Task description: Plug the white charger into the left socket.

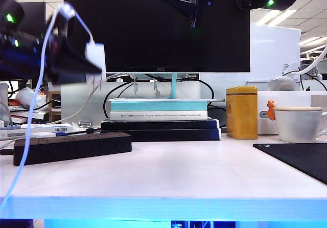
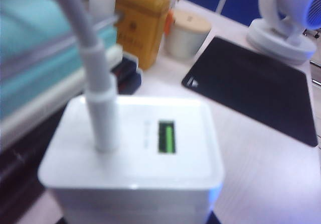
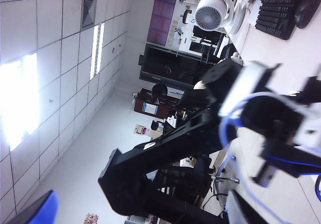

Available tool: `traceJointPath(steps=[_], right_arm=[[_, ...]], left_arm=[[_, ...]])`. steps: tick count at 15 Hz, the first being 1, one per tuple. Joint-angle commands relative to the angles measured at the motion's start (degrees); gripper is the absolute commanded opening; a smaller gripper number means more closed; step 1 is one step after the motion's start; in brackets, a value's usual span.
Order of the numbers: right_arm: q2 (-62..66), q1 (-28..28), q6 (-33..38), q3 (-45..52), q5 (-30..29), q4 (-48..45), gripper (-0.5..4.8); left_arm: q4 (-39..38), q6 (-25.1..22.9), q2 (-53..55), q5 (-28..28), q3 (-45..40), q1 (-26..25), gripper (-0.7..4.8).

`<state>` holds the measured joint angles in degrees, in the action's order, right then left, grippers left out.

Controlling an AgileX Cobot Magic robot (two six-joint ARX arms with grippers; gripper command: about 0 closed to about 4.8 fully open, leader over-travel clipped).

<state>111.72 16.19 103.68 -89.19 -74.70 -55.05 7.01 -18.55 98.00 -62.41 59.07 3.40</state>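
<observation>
Left gripper (image 1: 84,64) clamps the white charger (image 1: 95,59) high above the power strip (image 1: 71,147), lining up; right gripper partly in view.

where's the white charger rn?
Exterior view, upper left: the white charger is held in the air by the left gripper, above the black power strip, not yet plugged in.
</observation>
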Motion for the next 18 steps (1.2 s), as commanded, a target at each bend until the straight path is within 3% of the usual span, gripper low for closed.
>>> traceJointPath(steps=[1, 9, 14, 18], right_arm=[[-0.48, 0.07, -0.48, -0.35, 0.20, -0.96, 4.40], [-0.46, 0.07, -0.85, -0.35, 0.13, -0.94, 4.40], [-0.48, 0.07, -0.83, -0.35, 0.00, -0.94, 4.40], [-0.48, 0.15, -0.81, -0.35, 0.02, -0.92, 4.40]], left_arm=[[3.48, -0.33, 4.98, -0.35, 0.17, -0.02, 0.79], [2.03, -3.21, 9.25, -0.63, 0.13, -3.08, 0.79], [-1.18, -11.76, 9.31, -0.15, -0.17, -1.66, 0.79], [-0.22, -12.98, 11.98, 0.90, -0.17, -1.38, 0.80]])
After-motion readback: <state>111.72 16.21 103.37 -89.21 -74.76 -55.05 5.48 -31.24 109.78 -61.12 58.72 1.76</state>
